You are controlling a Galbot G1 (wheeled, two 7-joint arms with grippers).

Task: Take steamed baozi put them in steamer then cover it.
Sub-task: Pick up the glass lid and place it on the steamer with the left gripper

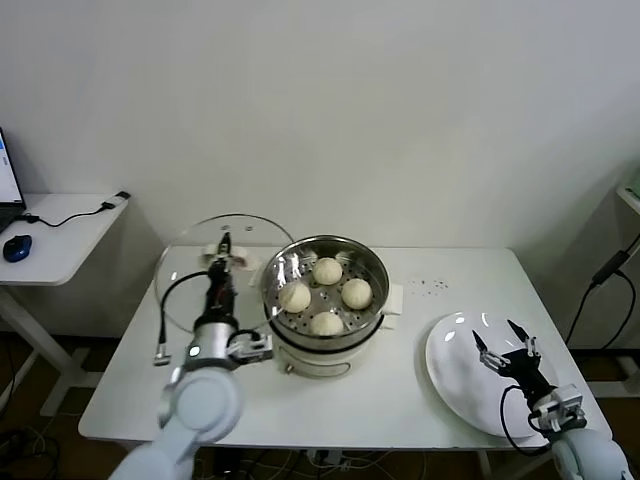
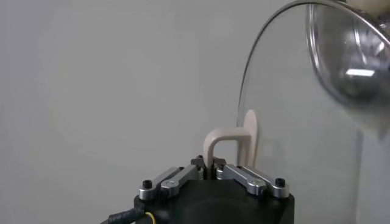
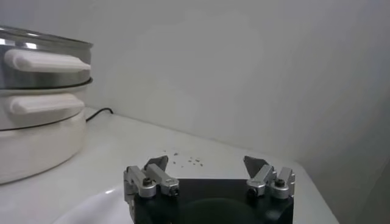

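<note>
A: Start with the head view. Where are the buns?

B: All four steamed baozi (image 1: 326, 296) sit on the perforated tray inside the steamer (image 1: 325, 345), which stands near the middle of the white table (image 1: 400, 400). The pot is uncovered.

A: And the cover?

B: The glass lid (image 1: 190, 262) is held up roughly level just to the left of the steamer, its rim close to the pot's. The left gripper (image 1: 224, 254) is clenched on the lid's pale handle.

A: The other arm?

B: The right gripper (image 1: 507, 346) hovers over the white plate (image 1: 455, 385) at the table's right end, fingers spread, holding nothing. A few dark crumbs (image 1: 432, 285) lie on the table between plate and steamer.

A: What does the left wrist view add?

B: The left gripper (image 2: 209, 170) pinches the cream loop handle (image 2: 230, 143) of the glass lid (image 2: 292, 122); the jaws meet tightly on it. The steamer's shiny wall (image 2: 353, 61) shows through the glass.

A: And the right wrist view?

B: The right gripper (image 3: 207, 167) stands wide apart and empty above the plate's edge (image 3: 91, 207). The steamer (image 3: 36, 109), with its white side handles, rises well apart from it, and the crumbs (image 3: 186, 160) lie beyond the fingers.
</note>
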